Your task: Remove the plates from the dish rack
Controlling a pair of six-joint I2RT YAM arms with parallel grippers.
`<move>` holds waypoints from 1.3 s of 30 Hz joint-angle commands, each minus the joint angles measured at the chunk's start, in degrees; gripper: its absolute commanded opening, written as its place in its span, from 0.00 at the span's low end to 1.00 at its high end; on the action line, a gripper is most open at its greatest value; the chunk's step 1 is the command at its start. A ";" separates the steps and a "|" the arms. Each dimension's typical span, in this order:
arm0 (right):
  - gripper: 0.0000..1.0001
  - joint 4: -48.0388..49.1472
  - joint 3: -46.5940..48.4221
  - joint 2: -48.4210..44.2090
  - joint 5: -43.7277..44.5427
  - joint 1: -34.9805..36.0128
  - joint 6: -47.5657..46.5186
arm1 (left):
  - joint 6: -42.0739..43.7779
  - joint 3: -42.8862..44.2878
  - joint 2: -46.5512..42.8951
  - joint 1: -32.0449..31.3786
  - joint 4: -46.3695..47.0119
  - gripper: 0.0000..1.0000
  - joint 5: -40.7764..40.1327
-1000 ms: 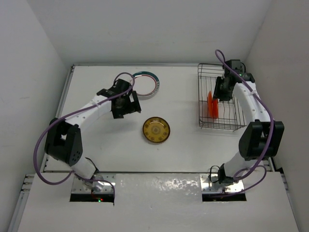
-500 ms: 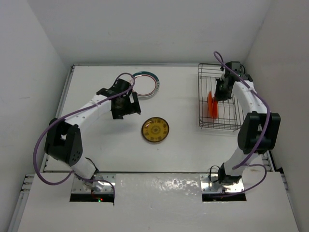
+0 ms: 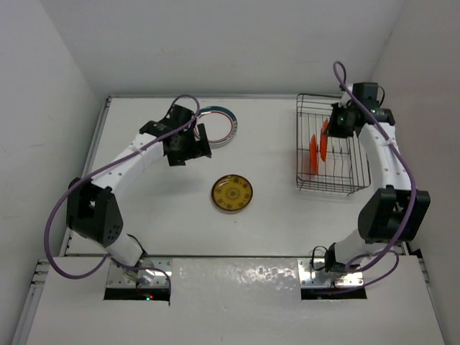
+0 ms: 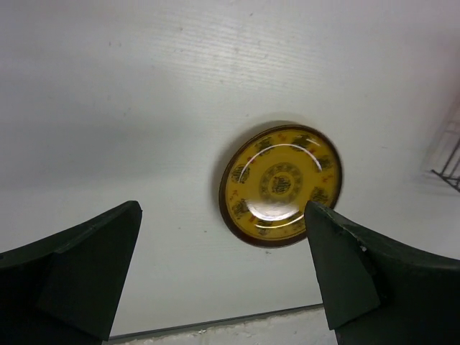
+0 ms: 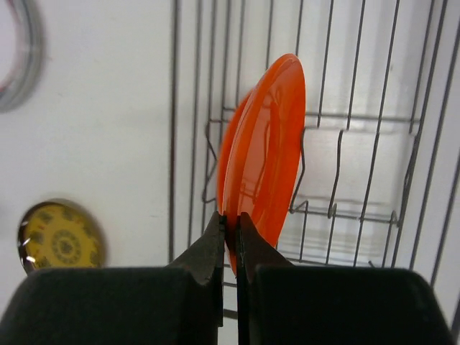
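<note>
The dark wire dish rack (image 3: 299, 147) stands at the back right. My right gripper (image 3: 333, 126) is shut on the rim of an orange-red plate (image 5: 267, 144) and holds it upright over the rack (image 5: 175, 108). A second orange-red plate (image 3: 313, 157) stands in the rack to the left of it. The amber-yellow plate (image 3: 231, 193) lies flat mid-table and also shows in the left wrist view (image 4: 282, 184). The white plate with a teal rim (image 3: 223, 121) lies at the back, partly hidden by my left arm. My left gripper (image 3: 190, 143) is open and empty above the table (image 4: 223, 208).
White walls close in the table on three sides. The right wall runs close beside the rack. The arm bases sit at the near edge.
My right gripper has risen and drawn back with one orange-red plate, lifting it apart from the other. My left gripper has shifted slightly toward the back.
</note>
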 commanded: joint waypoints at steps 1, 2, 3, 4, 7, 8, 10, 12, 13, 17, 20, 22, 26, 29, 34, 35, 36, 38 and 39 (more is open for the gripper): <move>0.00 -0.11 9.43 -4.56 -2.45 -0.31 -2.84 | -1.06 5.59 -0.48 -0.20 -0.58 0.94 0.38; 0.00 -0.73 10.67 -4.65 -3.95 -0.31 -3.28 | -2.11 6.47 -0.39 -0.20 -0.85 0.94 0.38; 0.00 -1.08 11.64 -5.08 -5.96 -0.22 -3.54 | -2.73 8.48 -0.22 -0.11 -1.11 0.94 0.38; 0.00 -1.09 12.96 -5.18 -11.64 -0.05 -4.59 | -3.51 9.72 0.05 -0.11 -1.20 0.94 0.38; 0.00 -4.15 16.55 -4.65 -15.39 5.37 -13.42 | -8.17 15.59 0.66 0.24 -1.03 0.94 2.75; 0.00 -5.64 17.10 -4.56 -12.34 8.80 -17.39 | -10.96 17.27 0.84 0.76 -0.59 0.94 4.93; 0.00 -9.51 18.32 -4.39 -3.67 18.21 -25.73 | -15.01 21.41 1.19 1.38 1.25 0.94 9.06; 0.00 -12.94 19.29 -3.86 2.25 25.92 -29.63 | -17.57 24.22 1.28 2.00 3.27 0.94 11.09; 0.00 -13.39 19.30 -3.51 4.80 27.89 -32.52 | -19.50 24.67 1.19 2.52 3.81 0.94 12.67; 0.00 -15.32 18.68 -3.24 11.32 36.76 -37.02 | -22.41 23.98 0.58 3.32 4.77 0.94 13.39; 0.00 -15.24 20.17 -2.02 12.39 42.66 -38.35 | -23.30 19.94 0.93 3.32 6.97 0.94 17.07; 0.00 -14.19 21.58 -1.40 11.59 45.74 -38.26 | -22.86 17.30 1.54 2.88 8.20 0.93 19.35; 0.00 -13.03 25.01 2.28 10.98 50.31 -38.26 | -23.03 13.00 1.72 2.70 11.44 0.91 21.82; 0.00 -16.11 32.45 7.45 11.85 52.07 -38.53 | -24.88 9.91 0.93 2.70 15.05 0.87 23.06; 0.00 -14.38 33.89 10.29 14.13 52.87 -38.35 | -24.88 9.56 1.72 2.70 16.03 0.72 22.88; 0.00 -13.40 32.58 10.03 14.84 52.87 -38.18 | -24.71 9.21 1.72 2.79 16.03 0.64 22.97; 0.00 -12.26 31.79 9.25 15.28 52.87 -37.91 | -24.53 8.77 1.81 2.70 16.11 0.54 22.97; 0.00 -9.10 28.37 7.67 15.46 52.78 -37.74 | -24.44 7.19 1.63 2.70 16.55 0.15 22.88; 0.00 -8.13 27.31 7.22 15.46 52.87 -37.56 | -24.44 6.58 1.72 2.70 16.82 0.03 22.88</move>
